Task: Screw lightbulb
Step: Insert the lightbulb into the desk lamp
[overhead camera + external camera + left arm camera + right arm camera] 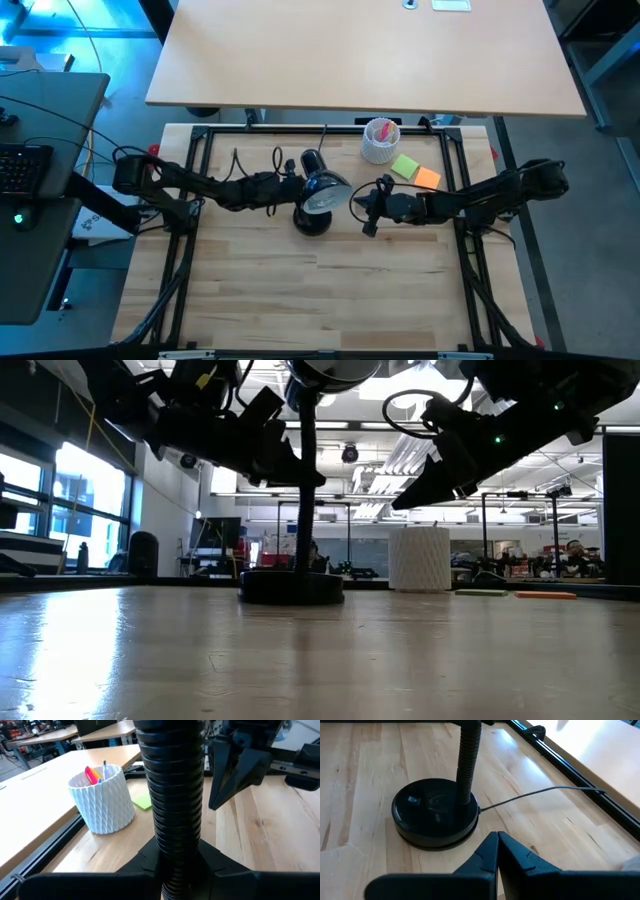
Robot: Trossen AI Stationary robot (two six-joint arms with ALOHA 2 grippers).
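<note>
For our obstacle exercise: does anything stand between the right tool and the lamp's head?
Nothing visible does. The right tool, shut and empty, hangs beside the lamp head; the left tool clamps the neck opposite.

Bright windows at one side — ceiling strip lights overhead, a pale desk behind, grey floor around.

White ribbed cup (pens inside) beside green and orange sticky notes.
</note>
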